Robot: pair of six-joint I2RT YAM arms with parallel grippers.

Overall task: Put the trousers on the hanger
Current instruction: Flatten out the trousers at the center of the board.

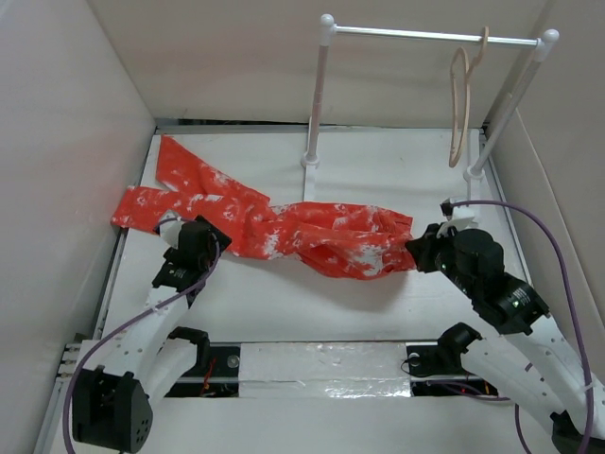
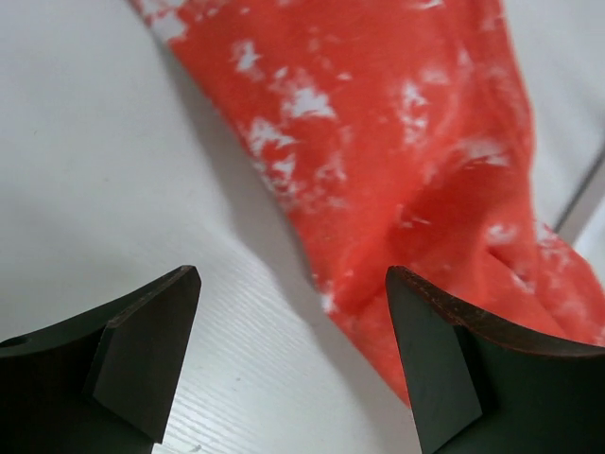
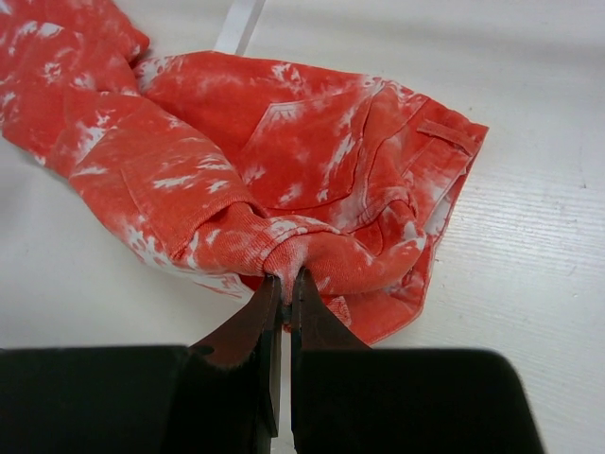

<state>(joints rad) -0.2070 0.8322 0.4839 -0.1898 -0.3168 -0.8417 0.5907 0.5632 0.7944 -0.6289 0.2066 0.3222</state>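
Observation:
The orange-red trousers (image 1: 312, 235) with white blotches lie crumpled across the middle of the table, legs running to the far left. My right gripper (image 3: 285, 280) is shut on a fold of the trousers' waist end (image 3: 312, 189), at their right end in the top view (image 1: 416, 248). My left gripper (image 2: 293, 312) is open, just above the table, with a trouser leg (image 2: 406, 151) reaching between its fingers beside the right one; it sits at the legs' near edge (image 1: 213, 241). The beige hanger (image 1: 460, 109) hangs from the rail at the back right.
A white two-post rail stand (image 1: 425, 36) stands at the back, with posts at centre (image 1: 315, 104) and right (image 1: 506, 104). White walls enclose the table on the left, back and right. A purple cable (image 1: 544, 241) loops beside my right arm.

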